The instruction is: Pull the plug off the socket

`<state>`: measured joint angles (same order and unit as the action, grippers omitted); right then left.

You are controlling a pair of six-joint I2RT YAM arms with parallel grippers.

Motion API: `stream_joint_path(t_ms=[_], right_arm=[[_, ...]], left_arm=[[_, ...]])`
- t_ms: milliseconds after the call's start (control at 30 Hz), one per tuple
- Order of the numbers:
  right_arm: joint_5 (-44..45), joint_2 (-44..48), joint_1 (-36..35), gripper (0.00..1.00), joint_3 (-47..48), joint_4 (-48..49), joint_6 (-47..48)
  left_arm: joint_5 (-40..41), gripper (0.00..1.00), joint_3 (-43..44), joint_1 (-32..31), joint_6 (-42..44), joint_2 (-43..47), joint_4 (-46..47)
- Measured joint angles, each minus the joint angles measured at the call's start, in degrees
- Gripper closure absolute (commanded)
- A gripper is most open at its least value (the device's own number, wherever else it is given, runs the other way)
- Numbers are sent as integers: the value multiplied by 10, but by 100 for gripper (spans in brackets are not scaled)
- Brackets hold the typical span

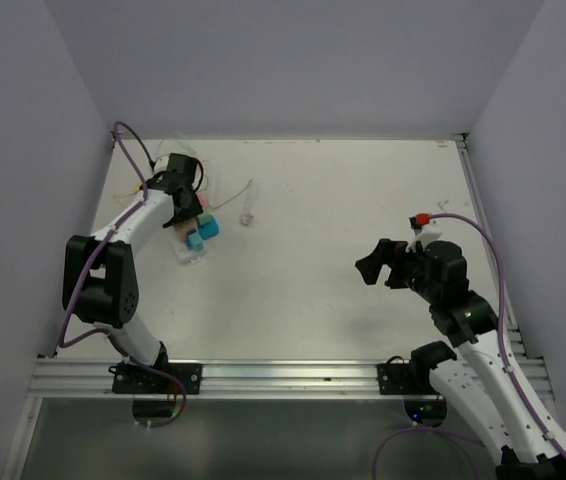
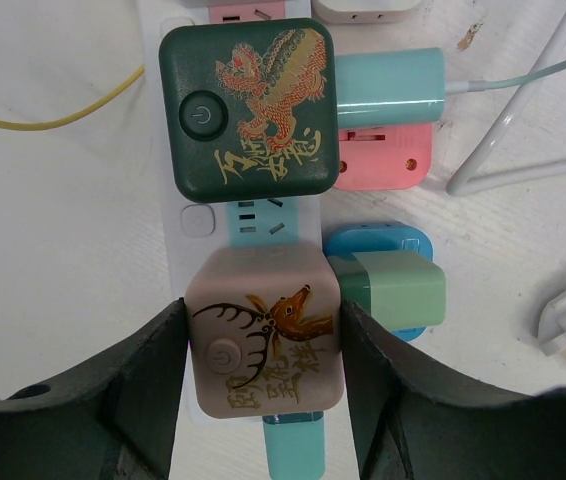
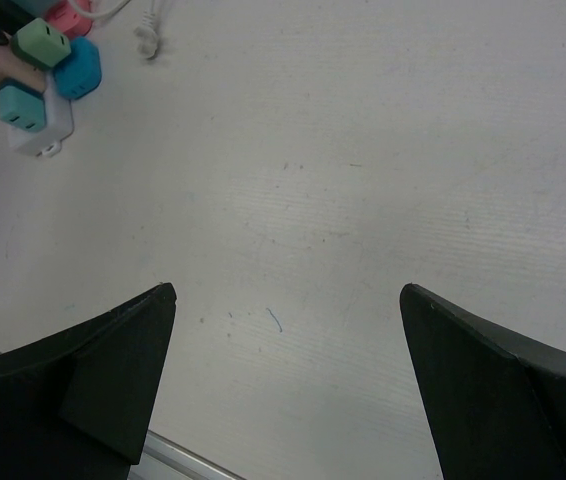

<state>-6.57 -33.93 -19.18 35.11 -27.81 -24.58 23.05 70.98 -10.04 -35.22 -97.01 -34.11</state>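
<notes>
Left gripper [image 2: 263, 308] is bracketing the deer-print plug [image 2: 263, 350], pinch unconfirmed; it should be squeezing squarely, pulling straight off the socket [image 2: 185, 255]. Right gripper [image 3: 285, 292] is idling, spread.

The dark green square plug [image 2: 248, 110] has a red and gold beast; the beige square plug [image 2: 263, 340] has a brown deer.
</notes>
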Motion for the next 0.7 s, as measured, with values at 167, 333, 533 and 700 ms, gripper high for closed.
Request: stream_joint_path(t_ms=[167,333,533,700], right_arm=[[0,5,-1,1,0,0,0],[0,7,-2,1,-1,0,1],[1,15,-3,1,-7,0,1],[8,19,-5,1,-9,0,2]], left_arm=[[9,61,-19,-18,-8,15,3],[12,60,-35,-65,-26,37,-23],[-14,59,-56,-149,-61,69,-62],[-21,52,-62,-234,-111,81,-89]])
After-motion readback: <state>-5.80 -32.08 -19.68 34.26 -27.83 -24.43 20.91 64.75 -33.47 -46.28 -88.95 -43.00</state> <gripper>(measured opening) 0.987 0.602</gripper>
